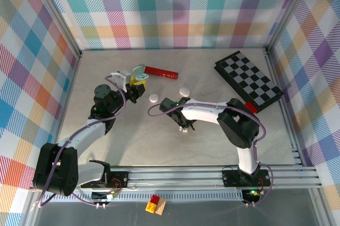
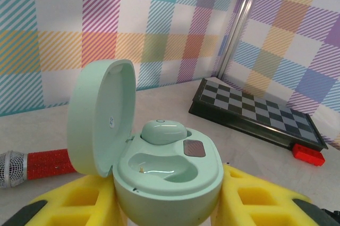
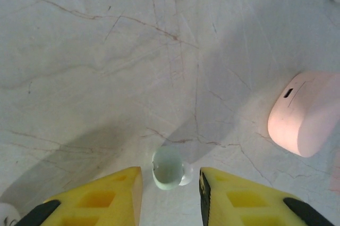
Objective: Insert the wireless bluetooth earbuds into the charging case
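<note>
My left gripper [image 2: 170, 204] is shut on the mint-green charging case [image 2: 175, 181], its yellow fingers [image 2: 255, 202] pressing both sides. The lid [image 2: 101, 114] stands open. One pale green earbud [image 2: 162, 132] sits in the far slot; the near slot is bare. From above, this gripper [image 1: 136, 83] is held at the back left. My right gripper [image 3: 171, 175] points down at the table with its jaws either side of a second pale green earbud [image 3: 169, 167], a small gap showing on each side. The top view puts this gripper [image 1: 183, 126] mid-table.
A pink oval case [image 3: 305, 114] lies right of the right gripper, also the pink case [image 1: 154, 98] from above, with a white oval case [image 1: 184, 91] near it. A red-handled microphone [image 1: 161, 72] lies at the back. A chessboard [image 1: 248, 80] and red block [image 1: 251, 108] sit at the right.
</note>
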`<state>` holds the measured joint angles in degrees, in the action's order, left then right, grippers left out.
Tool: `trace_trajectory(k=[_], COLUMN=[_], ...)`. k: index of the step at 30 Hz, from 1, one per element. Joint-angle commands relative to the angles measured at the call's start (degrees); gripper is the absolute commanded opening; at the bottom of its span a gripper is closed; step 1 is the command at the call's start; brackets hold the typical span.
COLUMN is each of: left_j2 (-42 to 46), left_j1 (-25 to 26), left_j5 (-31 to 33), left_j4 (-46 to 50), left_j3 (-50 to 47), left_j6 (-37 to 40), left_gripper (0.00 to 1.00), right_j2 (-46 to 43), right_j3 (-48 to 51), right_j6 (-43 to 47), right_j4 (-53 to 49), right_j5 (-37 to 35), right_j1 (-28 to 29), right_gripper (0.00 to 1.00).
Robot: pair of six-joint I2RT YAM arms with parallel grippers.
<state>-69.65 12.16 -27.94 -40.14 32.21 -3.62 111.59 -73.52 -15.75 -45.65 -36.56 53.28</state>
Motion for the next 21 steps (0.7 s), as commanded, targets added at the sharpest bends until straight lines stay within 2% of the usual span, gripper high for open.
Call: trace_trajectory(k=[1, 21], left_j2=[0.9, 0.5], left_j1=[-0.7, -0.7], left_j5=[-0.4, -1.8], left_j4=[0.2, 0.1], left_j3=[1.3, 1.3], left_j6=[-0.2, 0.4], left_gripper=[0.37, 0.37], right_j2=[1.4, 2.9], right_j3=[-1.2, -0.9], right_j6=[0.2, 1.2], right_j4=[-1.4, -0.7], right_j5=[-1.6, -0.8], right_j1=[0.1, -0.2], right_gripper=[0.32, 0.2])
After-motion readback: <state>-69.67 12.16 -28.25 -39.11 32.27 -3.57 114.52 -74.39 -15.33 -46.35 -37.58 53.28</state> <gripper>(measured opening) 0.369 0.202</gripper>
